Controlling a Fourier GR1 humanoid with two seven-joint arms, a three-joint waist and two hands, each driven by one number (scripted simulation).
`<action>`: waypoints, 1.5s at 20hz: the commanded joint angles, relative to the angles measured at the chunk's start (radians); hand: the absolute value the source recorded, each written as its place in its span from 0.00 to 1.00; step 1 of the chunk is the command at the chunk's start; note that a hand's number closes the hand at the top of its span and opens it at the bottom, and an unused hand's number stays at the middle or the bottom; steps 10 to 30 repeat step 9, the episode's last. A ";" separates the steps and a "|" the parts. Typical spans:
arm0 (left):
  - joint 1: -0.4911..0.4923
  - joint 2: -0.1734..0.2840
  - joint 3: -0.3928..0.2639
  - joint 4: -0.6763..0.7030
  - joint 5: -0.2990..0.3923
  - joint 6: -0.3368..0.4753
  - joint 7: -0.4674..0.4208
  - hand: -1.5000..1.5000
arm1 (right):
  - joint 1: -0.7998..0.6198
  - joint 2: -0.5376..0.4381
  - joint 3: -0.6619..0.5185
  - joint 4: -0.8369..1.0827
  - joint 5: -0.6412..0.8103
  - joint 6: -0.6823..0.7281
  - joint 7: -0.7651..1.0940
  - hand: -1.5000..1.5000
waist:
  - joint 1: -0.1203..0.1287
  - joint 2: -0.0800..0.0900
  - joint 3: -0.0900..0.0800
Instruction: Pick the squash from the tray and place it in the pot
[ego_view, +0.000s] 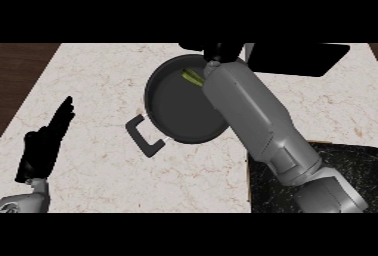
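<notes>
**Squash over the pot, right arm stretched across it**

Here the right forearm (255, 117) runs from the 5 o'clock corner up toward 12 o'clock, crossing the dark round pot (173, 107) that sits on the pale marble tabletop (96, 75). The right hand (220, 51) shows only as a black shape at the pot's far rim, at about 12 o'clock of the pot; whether its fingers are spread or curled cannot be told, since the wrist hides them. A short green-yellow sliver of the squash (192, 77) peeks out just left of the wrist, inside the pot's outline near its upper edge. Whether it rests on the pot's floor or is off it cannot be told.

The pot's black handle (144, 135) juts out at its 7 o'clock side. A black tray (303, 60) lies at 1 o'clock, partly under the arm. A dark speckled surface (343, 160) fills the 4 o'clock area.

The left hand (44, 142) rests at 8 o'clock, well apart from the pot, fingers straight and pressed together, pointing toward 1 o'clock.
</notes>
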 joint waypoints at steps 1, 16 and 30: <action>0.020 -0.011 0.010 0.014 -0.017 0.029 -0.032 0.50 | 0.041 0.004 0.022 -0.068 -0.141 -0.072 -0.058 0.00 | -0.025 -0.007 0.000; 0.046 -0.006 0.029 -0.048 -0.018 0.042 0.053 0.50 | 0.323 0.004 0.294 -0.372 -0.193 -0.204 -0.025 0.00 | -0.090 -0.029 0.000; 0.046 -0.006 0.029 -0.048 -0.018 0.042 0.053 0.50 | 0.323 0.004 0.294 -0.372 -0.193 -0.204 -0.025 0.00 | -0.090 -0.029 0.000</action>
